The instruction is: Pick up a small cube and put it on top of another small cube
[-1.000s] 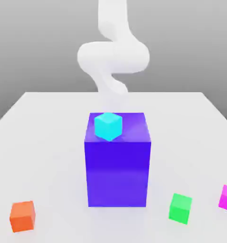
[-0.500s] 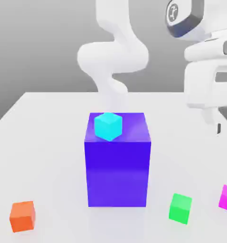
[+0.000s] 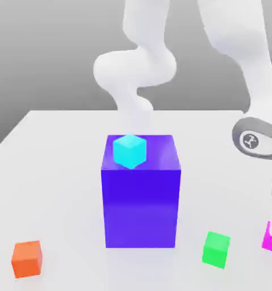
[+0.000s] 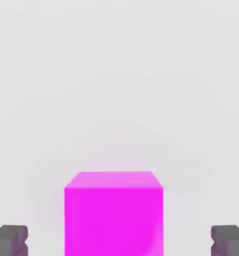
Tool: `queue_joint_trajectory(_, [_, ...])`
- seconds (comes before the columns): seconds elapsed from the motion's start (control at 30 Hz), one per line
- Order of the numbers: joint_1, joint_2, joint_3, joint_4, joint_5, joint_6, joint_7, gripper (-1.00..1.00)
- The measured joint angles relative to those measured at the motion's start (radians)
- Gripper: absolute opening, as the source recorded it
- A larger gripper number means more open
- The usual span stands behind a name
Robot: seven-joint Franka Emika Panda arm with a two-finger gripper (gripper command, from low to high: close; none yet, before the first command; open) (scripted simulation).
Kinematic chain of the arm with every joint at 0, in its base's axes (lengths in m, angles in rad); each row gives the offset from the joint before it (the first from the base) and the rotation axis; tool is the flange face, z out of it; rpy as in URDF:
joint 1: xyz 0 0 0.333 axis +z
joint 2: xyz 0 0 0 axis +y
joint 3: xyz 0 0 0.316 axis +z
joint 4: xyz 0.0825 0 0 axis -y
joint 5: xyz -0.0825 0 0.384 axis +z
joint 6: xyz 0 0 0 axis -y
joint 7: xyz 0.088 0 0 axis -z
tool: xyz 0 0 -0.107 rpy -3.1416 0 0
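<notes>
The claw point(image 4: 119, 241) stands wide open, gripping nothing, its fingertips point(image 4: 10, 240) straddling the small glossy magenta cube point(image 4: 114, 212), which rests on the white surface point(image 3: 58, 170) beside the small green cube point(image 3: 216, 249). If the claw closes off-centre, it could nudge the magenta cube aside or skew it.

exterior view facing table point(image 3: 58, 170) front-on, hand view apparently close above magenta cube point(image 4: 114, 215)

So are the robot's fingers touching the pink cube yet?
Apart. The hand view shows bare table between the pink cube and each of the fingers.
</notes>
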Motion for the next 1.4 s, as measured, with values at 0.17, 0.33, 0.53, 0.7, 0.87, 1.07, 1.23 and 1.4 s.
queue_joint_trajectory(0.17, [0.000, 0.000, 0.000, 0.000, -0.001, 0.000, 0.001, -1.00])
queue_joint_trajectory(0.33, [-0.041, -0.093, 0.054, -0.023, 0.058, -0.069, -0.043, -1.00])
queue_joint_trajectory(0.53, [-0.114, -0.205, 0.084, -0.068, 0.089, -0.144, -0.204, -1.00])
queue_joint_trajectory(0.7, [-0.180, -0.260, 0.083, -0.105, 0.090, -0.163, -0.382, -1.00])
queue_joint_trajectory(0.87, [-0.248, -0.320, 0.088, -0.143, 0.130, -0.176, -0.590, -1.00])
queue_joint_trajectory(1.07, [-0.324, -0.394, 0.091, -0.191, 0.229, -0.187, -0.875, -1.00])
queue_joint_trajectory(1.23, [-0.360, -0.370, 0.088, -0.212, 0.256, -0.138, -1.011, -1.00])
queue_joint_trajectory(1.4, [-0.324, -0.247, 0.032, -0.205, 0.159, -0.029, -0.947, 1.00])
